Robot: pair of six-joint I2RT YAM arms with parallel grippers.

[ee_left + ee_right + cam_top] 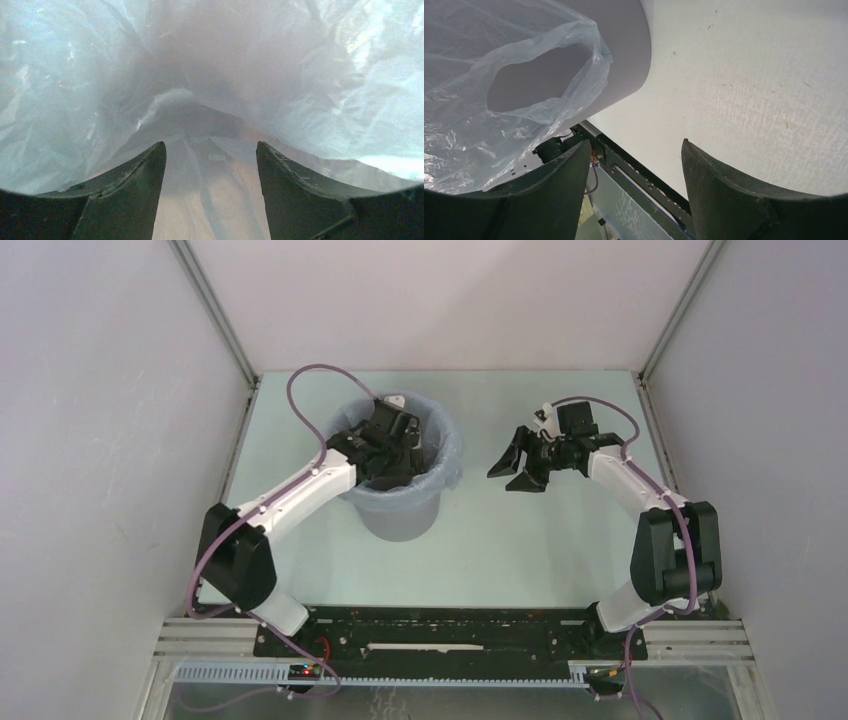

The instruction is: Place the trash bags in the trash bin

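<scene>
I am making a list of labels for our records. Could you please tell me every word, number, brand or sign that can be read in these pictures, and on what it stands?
No text can be read in any view.
The trash bin and the trash bag are plain, with no label showing.
The small board below the base rail: any print on it is too small to read.

Worktop [520, 550]: carries the trash bin [405, 515], standing left of centre.
Trash bag [452, 462]: inside the bin, its edge folded outward over the rim.
My left end effector [388, 452]: down inside the bag-lined bin, film on every side.
My right end effector [512, 473]: right of the bin, apart from it, over the worktop.
</scene>
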